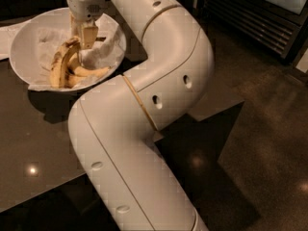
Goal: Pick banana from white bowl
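Grasp step in hand: tool (85, 36) sits inside white bowl (20, 41) just beside banana (58, 67), gripper is shut; next move needs lift.

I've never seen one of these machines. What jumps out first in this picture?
The big white arm dominates, bending in an S from the bottom edge to the top left. There its gripper hangs over the white bowl on the dark table, right at the upper end of the banana, a long curved one with brown blotches beside paler bananas on crumpled paper.
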Controlling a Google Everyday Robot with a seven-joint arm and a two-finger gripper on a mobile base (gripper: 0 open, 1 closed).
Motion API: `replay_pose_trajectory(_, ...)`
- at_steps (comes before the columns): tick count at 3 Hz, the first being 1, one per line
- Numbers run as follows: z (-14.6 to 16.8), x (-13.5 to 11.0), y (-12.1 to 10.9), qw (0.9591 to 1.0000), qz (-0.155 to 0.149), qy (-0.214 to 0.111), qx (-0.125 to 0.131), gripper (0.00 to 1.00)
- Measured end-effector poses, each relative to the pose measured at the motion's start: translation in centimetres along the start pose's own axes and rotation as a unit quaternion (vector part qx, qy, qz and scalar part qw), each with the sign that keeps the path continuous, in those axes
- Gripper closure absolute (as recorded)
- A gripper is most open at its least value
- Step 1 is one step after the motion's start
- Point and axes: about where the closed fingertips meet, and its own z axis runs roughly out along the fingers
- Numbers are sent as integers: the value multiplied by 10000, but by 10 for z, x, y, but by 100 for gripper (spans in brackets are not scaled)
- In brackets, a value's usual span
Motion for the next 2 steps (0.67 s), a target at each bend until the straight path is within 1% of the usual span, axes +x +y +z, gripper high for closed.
replay_pose_trajectory(1,4,0,-6,10000,7,0,85,100)
replay_pose_trajectory(2,-2,-1,-1,9995,169,-232,132,100)
